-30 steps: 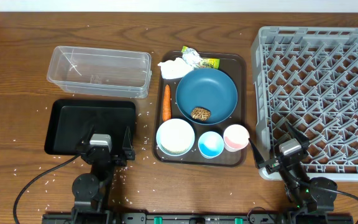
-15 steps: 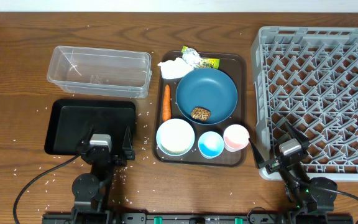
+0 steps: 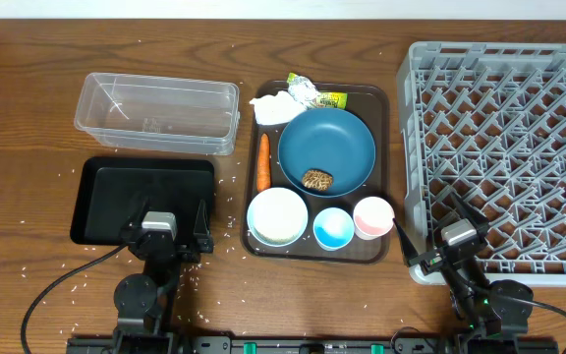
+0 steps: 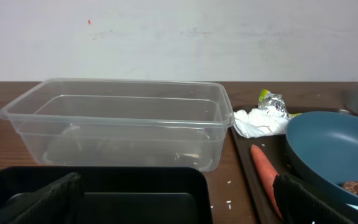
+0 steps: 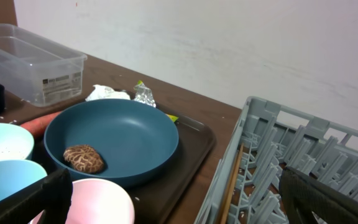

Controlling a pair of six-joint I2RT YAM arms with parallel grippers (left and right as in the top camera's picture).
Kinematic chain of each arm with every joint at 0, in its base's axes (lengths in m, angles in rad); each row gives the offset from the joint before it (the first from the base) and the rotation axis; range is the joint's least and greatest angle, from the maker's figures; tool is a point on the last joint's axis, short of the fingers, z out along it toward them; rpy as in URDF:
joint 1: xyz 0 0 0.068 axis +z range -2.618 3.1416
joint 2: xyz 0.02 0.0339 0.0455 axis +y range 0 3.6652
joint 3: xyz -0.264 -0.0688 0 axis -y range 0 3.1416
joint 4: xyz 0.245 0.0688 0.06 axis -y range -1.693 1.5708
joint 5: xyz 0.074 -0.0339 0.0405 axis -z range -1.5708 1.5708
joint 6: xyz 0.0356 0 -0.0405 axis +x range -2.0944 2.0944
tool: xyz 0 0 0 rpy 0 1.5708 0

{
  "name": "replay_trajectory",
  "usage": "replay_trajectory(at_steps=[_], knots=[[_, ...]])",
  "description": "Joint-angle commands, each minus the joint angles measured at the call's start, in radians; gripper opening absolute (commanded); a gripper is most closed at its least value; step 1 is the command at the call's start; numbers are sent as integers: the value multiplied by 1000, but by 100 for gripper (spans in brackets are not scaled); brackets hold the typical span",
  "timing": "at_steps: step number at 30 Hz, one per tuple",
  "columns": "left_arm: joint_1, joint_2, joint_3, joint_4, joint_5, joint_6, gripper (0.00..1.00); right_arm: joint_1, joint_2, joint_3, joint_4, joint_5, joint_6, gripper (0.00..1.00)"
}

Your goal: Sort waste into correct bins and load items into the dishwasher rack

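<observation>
Nothing had moved since a second before: both arms sat parked at the near edge of the counter point(image 3: 28, 118), and every object lay where it had been.

The left gripper point(image 3: 165, 228) stood spread wide and empty over the near rim of the black tub point(image 3: 145, 192), with the clear tub point(image 3: 157, 87) just beyond it. The right gripper point(image 3: 435, 234) was equally wide and held nothing, hovering by the near left corner of the grey dishwasher rack point(image 3: 504, 147).

Between the arms, the brown tray point(image 3: 382, 118) carried nearly everything. The blue plate point(image 3: 337, 143) had the brown food lump point(image 3: 316, 179) sitting in it, and the carrot point(image 3: 263, 162) lay just beside its left edge. The crumpled tissue point(image 3: 273, 106) and the foil wrapper point(image 3: 317, 95) were at the far rim. The white bowl point(image 3: 277, 215), blue cup point(image 3: 333, 228) and pink cup point(image 3: 372, 216) lined the near edge. Rice grains point(image 3: 229, 221) were scattered loose on the wood, and both tubs and the rack looked empty.

To my eye the work had not begun, and waste ought to go first. The carrot seemed the easiest start for the left arm. It should come straight down and pinch across the narrow width, staying clear of the plate's rim and the bowl. The lump would need lifting off the plate before the plate went to the rack. The tissue and wrapper touched, so a careless grab might take both.
</observation>
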Motion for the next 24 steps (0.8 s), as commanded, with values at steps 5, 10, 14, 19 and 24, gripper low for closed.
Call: replay_trajectory(at_steps=[5,10,14,19,24], knots=[[4,0,-8,-45,18,-1,98,9,-5,-2,-2,-1,15,99],[4,0,-8,-45,18,0,98,9,-5,-2,-2,-1,15,99],[4,0,-8,-45,18,-1,98,8,-5,-2,-2,-1,15,99],[4,0,-8,-45,18,-1,98,9,-5,-2,-2,-1,15,99],[4,0,-8,-45,18,-1,98,9,-5,-2,1,-10,20,99]])
